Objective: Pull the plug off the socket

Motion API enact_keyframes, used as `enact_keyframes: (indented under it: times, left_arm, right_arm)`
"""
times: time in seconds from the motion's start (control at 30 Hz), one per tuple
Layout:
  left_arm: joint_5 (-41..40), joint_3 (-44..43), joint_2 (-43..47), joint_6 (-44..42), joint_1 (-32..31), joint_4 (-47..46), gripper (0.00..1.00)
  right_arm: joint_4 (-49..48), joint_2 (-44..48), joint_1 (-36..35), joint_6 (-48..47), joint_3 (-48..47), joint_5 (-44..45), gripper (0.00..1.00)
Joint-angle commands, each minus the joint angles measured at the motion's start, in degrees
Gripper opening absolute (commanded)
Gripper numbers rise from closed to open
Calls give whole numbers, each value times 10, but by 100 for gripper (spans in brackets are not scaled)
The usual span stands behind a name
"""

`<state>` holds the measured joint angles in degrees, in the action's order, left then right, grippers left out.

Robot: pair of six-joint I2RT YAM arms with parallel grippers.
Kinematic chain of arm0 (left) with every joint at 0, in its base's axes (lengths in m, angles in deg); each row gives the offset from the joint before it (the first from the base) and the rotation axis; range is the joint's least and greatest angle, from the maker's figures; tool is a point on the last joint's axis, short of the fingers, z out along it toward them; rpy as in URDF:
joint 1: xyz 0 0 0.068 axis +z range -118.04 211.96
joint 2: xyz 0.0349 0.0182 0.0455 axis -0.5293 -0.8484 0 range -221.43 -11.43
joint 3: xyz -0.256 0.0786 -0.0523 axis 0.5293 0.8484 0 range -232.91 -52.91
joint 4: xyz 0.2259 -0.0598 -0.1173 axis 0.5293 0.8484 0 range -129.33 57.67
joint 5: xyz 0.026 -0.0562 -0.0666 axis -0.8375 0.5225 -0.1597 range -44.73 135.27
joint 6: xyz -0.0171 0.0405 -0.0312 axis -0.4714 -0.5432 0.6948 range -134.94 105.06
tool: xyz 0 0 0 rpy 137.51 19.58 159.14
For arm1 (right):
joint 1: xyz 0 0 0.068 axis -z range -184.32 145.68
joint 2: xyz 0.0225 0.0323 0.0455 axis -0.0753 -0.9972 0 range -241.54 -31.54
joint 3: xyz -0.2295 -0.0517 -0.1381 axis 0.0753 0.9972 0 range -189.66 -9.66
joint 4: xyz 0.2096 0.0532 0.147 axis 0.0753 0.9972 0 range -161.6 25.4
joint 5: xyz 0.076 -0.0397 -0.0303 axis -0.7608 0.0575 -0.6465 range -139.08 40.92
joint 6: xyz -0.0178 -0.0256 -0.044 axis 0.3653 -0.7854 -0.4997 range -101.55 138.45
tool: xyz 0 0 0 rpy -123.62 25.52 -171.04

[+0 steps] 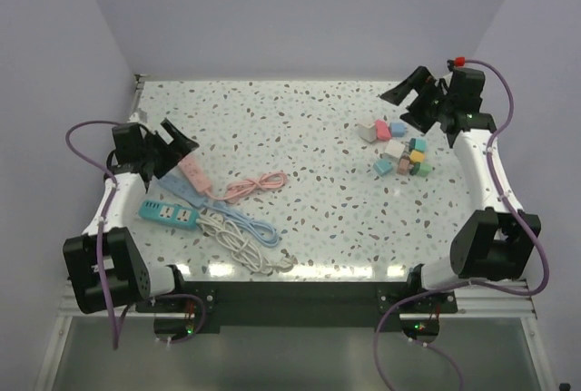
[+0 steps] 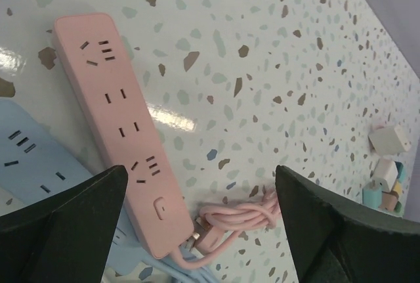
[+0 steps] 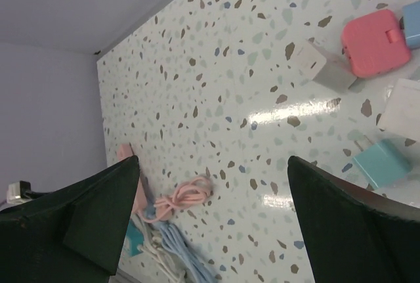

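Pink, blue and teal strips lie bunched at the left of the speckled table (image 1: pixel 309 128). The pink strip (image 1: pixel 193 172) lies farthest from the arm bases, with the blue strip (image 1: pixel 182 189) touching its side and the teal strip (image 1: pixel 169 214) just nearer the edge. In the left wrist view the pink strip (image 2: pixel 121 125) lies flat with its slots all in plain view. The blue strip (image 2: pixel 33 158) lies against it at the lower left.

A pink cord (image 1: pixel 257 184) lies bundled just to the right of the strips, and a white cord (image 1: pixel 238 248) is coiled near the front edge. A blue lead runs between them.

The left gripper (image 1: pixel 177 151) hangs over the far end of the strips. Its fingers are spread wide, with nothing between them but the pink strip and table below.

The plugs (image 1: pixel 399 148), small cubes in pink, white, blue, teal and yellow, sit in a loose cluster at the right of the table, well apart from the strips. In the right wrist view a pink plug (image 3: pixel 373 43) sits beside a white one (image 3: pixel 325 66). A teal one (image 3: pixel 384 163) lies lower, its prongs pointing left.

The right gripper (image 1: pixel 408 105) hangs just beyond the cluster, released and wide apart, gripping nothing. It touches no plug.
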<state>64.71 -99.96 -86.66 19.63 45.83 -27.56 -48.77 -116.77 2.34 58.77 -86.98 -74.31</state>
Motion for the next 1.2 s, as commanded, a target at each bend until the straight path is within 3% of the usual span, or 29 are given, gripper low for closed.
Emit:
enact_keyframes:
  times: [0.0, 0.27, 0.47, 0.8, 1.17]
  left_arm:
    - [63, -17, 60, -20, 5, -7, 100]
    - [161, -6, 129, -18, -35, -50, 100]
    - [219, -21, 120, -25, -82, -90, 100]
    - [266, -103, 97, -58, -134, -73, 100]
    - [288, -118, 108, -81, -162, -82, 100]
  right_arm:
    - [64, 54, -30, -79, 5, -26, 98]
    - [150, 218, -47, -139, 101, -3, 98]
    - [164, 352, -55, -161, 156, -32, 98]
    - [223, 428, -62, -122, 87, 3, 98]
    - [230, 405, -112, -117, 24, 47, 98]
